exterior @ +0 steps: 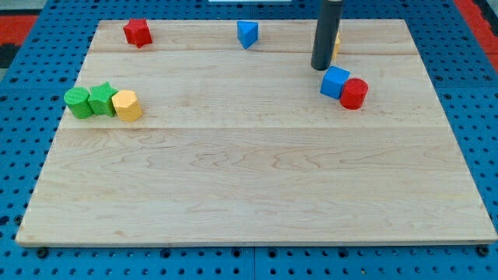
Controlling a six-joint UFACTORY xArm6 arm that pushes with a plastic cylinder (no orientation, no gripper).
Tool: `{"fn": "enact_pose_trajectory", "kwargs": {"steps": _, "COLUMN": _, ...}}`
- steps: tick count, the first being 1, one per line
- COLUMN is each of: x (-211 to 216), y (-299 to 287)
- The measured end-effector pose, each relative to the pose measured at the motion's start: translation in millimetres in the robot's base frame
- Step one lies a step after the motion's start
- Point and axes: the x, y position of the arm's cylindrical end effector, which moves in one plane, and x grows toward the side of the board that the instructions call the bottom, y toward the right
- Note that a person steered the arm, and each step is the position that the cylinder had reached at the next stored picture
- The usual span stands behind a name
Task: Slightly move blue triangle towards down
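The rod's tip [321, 68] has no pincer; it half hides a yellow block [336, 43], well right of the blue triangle [247, 33]

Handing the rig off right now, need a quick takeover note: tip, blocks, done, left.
My tip is down on the board near the view's top right, just above the blue cube, well right of the blue triangle and not touching it.
Blue triangle sits at the view's top edge, centre, standing alone.
A yellow block is partly hidden behind the rod. Red cylinder touches the blue cube.
Done: no contact with the triangle visible.
Left: probably bring the tip above the triangle, then nudge it slightly toward the view's bottom.
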Motion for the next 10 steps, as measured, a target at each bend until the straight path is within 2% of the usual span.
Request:
{"fn": "enact_pose_trajectory", "kwargs": {"steps": 1, "x": -50.7, "y": -18.3}}
{"fn": "enact_pose_trajectory", "kwargs": {"steps": 2, "x": -64.7, "y": 45.9}}
{"fn": "enact_pose_trajectory", "kwargs": {"steps": 3, "x": -41.1, "y": 8.2}}
{"fn": "enact_pose_trajectory", "kwargs": {"steps": 4, "x": -4.2, "y": 31.7}}
{"fn": "enact_pose_trajectory", "kwargs": {"steps": 5, "x": -12.2, "y": 76.7}}
{"fn": "enact_pose_trajectory", "kwargs": {"steps": 6, "x": -61.1, "y": 79.2}}
{"fn": "enact_pose_trajectory", "kwargs": {"steps": 8, "x": -39.7, "y": 65.8}}
{"fn": "enact_pose_trajectory", "kwargs": {"steps": 10, "x": -38.5, "y": 65.6}}
